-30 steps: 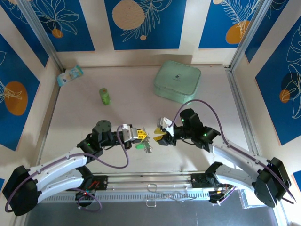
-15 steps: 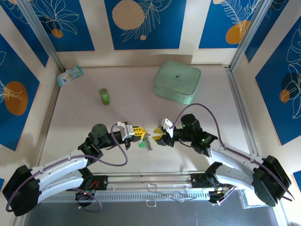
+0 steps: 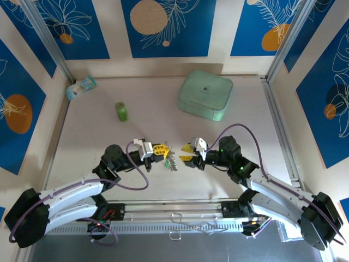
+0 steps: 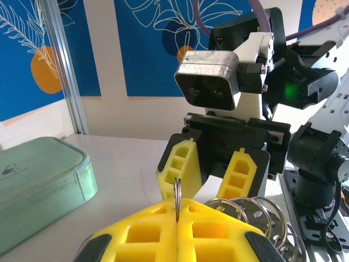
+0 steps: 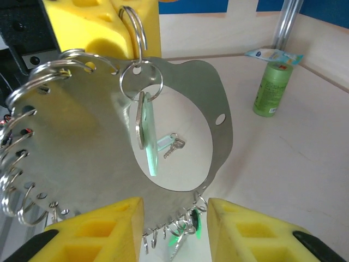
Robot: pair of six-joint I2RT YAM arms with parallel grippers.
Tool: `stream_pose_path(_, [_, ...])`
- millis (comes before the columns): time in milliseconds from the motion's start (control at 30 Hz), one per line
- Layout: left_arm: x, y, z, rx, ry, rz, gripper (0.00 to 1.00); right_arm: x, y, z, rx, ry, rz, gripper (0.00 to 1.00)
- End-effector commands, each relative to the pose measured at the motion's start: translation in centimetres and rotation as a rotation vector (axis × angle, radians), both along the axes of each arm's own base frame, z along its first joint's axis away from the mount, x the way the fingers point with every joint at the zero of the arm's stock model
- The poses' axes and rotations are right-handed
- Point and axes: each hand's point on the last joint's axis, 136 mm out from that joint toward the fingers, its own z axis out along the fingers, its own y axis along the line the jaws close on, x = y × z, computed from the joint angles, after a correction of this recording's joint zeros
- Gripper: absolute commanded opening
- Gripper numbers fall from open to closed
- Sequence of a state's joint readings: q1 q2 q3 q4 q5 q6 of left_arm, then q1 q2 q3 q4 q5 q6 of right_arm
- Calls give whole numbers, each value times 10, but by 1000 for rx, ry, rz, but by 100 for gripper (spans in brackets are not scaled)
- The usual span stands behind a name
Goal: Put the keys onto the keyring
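Over the table [image 3: 92, 136], left gripper [image 3: 162, 151] pinches keyring [image 5: 82, 142] at its rim; right gripper [image 3: 187, 153] gapes empty. I fear it pivoting when nudged.

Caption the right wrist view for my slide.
Open right gripper faces a flat silvery ring-edged keyring pinched by the left gripper, one mint-headed metal key dangling.

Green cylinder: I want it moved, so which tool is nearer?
Left. The left tool sits to the near right of the green cylinder; the right tool lies farther right, beyond the left one.
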State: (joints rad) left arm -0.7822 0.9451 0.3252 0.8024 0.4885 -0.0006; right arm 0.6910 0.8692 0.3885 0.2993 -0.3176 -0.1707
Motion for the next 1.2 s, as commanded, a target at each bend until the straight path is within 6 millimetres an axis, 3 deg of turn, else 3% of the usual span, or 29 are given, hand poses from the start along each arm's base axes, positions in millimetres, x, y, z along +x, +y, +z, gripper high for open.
stream_pose_path(0, [-9,1,22,-75,-57,-33,0,-9,1,11,15,2,51,37])
stream_pose_path(300, [-13,-1,26,-77,-68,-62,0,-21,5,23,27,0,147,38])
stream_pose_path(533, [-15,-4,25,-78,-62,-88,0,-18,11,38,59,-31,149,42])
stream_pose_path(1000, [-16,-6,23,-72,-52,-100,0,-10,31,37,39,-47,178,43])
stream_pose_path(1167, [-16,-6,22,-70,-50,-101,0,-10,39,36,49,-35,197,36])
